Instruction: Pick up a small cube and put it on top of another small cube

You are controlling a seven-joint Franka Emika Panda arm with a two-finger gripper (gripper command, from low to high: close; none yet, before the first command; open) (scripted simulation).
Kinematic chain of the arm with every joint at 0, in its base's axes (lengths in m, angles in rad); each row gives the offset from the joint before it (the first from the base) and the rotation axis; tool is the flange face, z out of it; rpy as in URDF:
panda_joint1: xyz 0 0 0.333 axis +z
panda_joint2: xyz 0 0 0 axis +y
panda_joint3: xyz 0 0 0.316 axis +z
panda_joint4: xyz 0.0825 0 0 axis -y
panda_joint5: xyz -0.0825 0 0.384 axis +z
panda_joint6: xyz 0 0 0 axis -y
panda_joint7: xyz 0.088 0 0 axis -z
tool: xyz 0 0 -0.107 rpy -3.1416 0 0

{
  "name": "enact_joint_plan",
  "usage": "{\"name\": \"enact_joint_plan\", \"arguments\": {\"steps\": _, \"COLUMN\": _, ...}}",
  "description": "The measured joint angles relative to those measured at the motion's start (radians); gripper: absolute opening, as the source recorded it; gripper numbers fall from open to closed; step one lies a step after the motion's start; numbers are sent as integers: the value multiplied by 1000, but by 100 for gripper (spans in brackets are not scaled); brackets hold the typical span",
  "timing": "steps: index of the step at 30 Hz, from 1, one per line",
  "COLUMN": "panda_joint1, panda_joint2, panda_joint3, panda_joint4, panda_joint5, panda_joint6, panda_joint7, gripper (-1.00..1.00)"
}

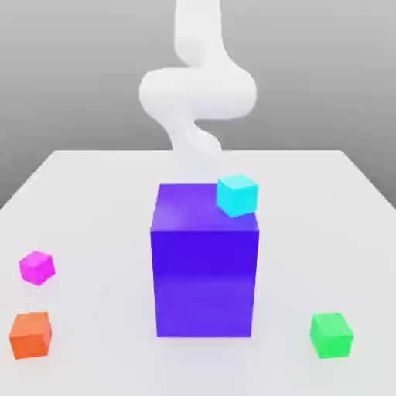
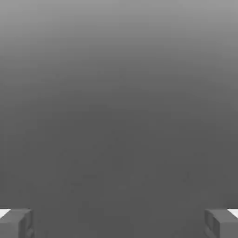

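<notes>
Cyan cube (image 1: 237, 194) sits on the big blue block (image 1: 204, 271), at its far corner toward the exterior view's right — magenta cube (image 1: 36, 267), orange cube (image 1: 31, 335), green cube (image 1: 331, 334) scattered on the desk (image 1: 93, 193). Fingers (image 2: 16, 223) spread wide, gripping nothing — white arm (image 1: 197, 85) behind the block

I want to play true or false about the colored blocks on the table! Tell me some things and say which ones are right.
1. The cyan cube sits on top of the big blue block. True.
2. The green cube is stacked on the orange cube. False: both lie apart on the table, green toward the exterior view's right, orange toward its left.
3. The pink cube lies on the table near the orange cube. True.
4. The hand is squeezing a cube. False: in the hand view its fingers are spread wide with nothing between them.
</notes>
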State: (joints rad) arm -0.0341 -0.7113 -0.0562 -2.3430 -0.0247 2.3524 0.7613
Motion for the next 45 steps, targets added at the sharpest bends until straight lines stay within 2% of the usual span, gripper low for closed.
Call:
{"name": "enact_joint_plan", "arguments": {"steps": 7, "panda_joint1": -98, "panda_joint2": 251, "panda_joint3": -189, "panda_joint4": -123, "panda_joint5": -48, "panda_joint6": 151, "panda_joint7": -130, "gripper": 0}}
{"name": "enact_joint_plan", "arguments": {"steps": 12, "panda_joint1": -166, "panda_joint2": 427, "panda_joint3": -334, "panda_joint4": -210, "panda_joint5": -42, "panda_joint6": 258, "panda_joint7": -248, "gripper": 0}}
{"name": "enact_joint_plan", "arguments": {"steps": 16, "panda_joint1": -215, "panda_joint2": 576, "panda_joint3": -448, "panda_joint4": -279, "panda_joint5": 8, "panda_joint6": 343, "panda_joint7": -374, "gripper": 0}}
{"name": "enact_joint_plan", "arguments": {"steps": 19, "panda_joint1": -276, "panda_joint2": 696, "panda_joint3": -504, "panda_joint4": -330, "panda_joint5": 96, "panda_joint6": 406, "panda_joint7": -506, "gripper": 0}}
{"name": "enact_joint_plan", "arguments": {"steps": 22, "panda_joint1": -370, "panda_joint2": 821, "panda_joint3": -490, "panda_joint4": -369, "panda_joint5": 226, "panda_joint6": 467, "panda_joint7": -659, "gripper": 0}}
{"name": "enact_joint_plan", "arguments": {"steps": 28, "panda_joint1": -604, "panda_joint2": 1041, "panda_joint3": -209, "panda_joint4": -323, "panda_joint5": 516, "panda_joint6": 614, "panda_joint7": -893, "gripper": 0}}
{"name": "enact_joint_plan", "arguments": {"steps": 29, "panda_joint1": -629, "panda_joint2": 1060, "panda_joint3": -180, "panda_joint4": -318, "panda_joint5": 536, "panda_joint6": 629, "panda_joint7": -909, "gripper": -100}}
{"name": "enact_joint_plan", "arguments": {"steps": 36, "panda_joint1": -626, "panda_joint2": 1057, "panda_joint3": -184, "panda_joint4": -319, "panda_joint5": 531, "panda_joint6": 624, "panda_joint7": -904, "gripper": -100}}
{"name": "enact_joint_plan", "arguments": {"steps": 39, "panda_joint1": -541, "panda_joint2": 970, "panda_joint3": -295, "panda_joint4": -345, "panda_joint5": 413, "panda_joint6": 564, "panda_joint7": -813, "gripper": -100}}
{"name": "enact_joint_plan", "arguments": {"steps": 42, "panda_joint1": -485, "panda_joint2": 859, "panda_joint3": -389, "panda_joint4": -375, "panda_joint5": 242, "panda_joint6": 492, "panda_joint7": -684, "gripper": -100}}
{"name": "enact_joint_plan", "arguments": {"steps": 45, "panda_joint1": -417, "panda_joint2": 839, "panda_joint3": -372, "panda_joint4": -362, "panda_joint5": 192, "panda_joint6": 462, "panda_joint7": -560, "gripper": -100}}
